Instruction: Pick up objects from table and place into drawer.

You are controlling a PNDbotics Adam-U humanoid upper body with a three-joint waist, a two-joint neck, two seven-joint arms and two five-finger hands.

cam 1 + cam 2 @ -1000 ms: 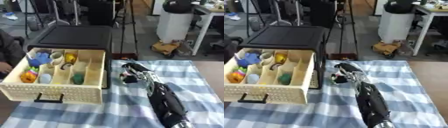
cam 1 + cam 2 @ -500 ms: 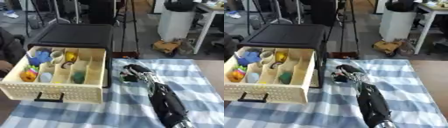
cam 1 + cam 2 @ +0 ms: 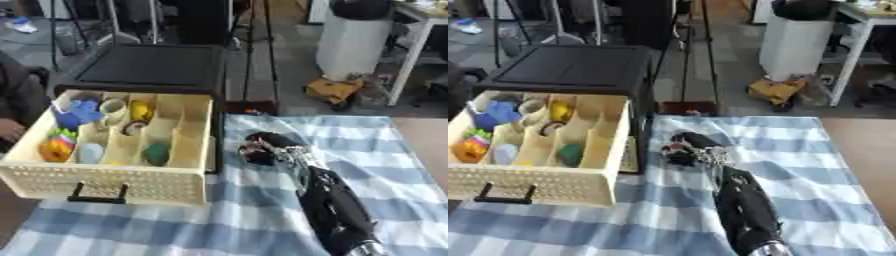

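A cream perforated drawer point(image 3: 188, 186) stands pulled open from a black cabinet point(image 3: 149, 65) at the left. Its compartments hold a blue thing point(image 3: 77, 112), a pale cup point(image 3: 113, 106), a yellow thing point(image 3: 141, 109), an orange thing point(image 3: 54, 149) and a green thing point(image 3: 157, 153). My right arm runs up from the lower right over the checked cloth. My right hand point(image 3: 271, 146) lies just right of the drawer's side wall, its fingers open round a small thing with red and white spots point(image 3: 677, 149). I cannot make out that thing. The left hand shows in no view.
The blue-and-white checked cloth point(image 3: 376, 150) covers the table to the right of the drawer. Beyond the table's far edge are a white bin point(image 3: 354, 37), a yellow box on the floor point(image 3: 331, 91) and a white desk leg point(image 3: 407, 55).
The right hand stays beside the drawer with its fingers still open. The whole picture has shifted slightly, so the camera has moved.
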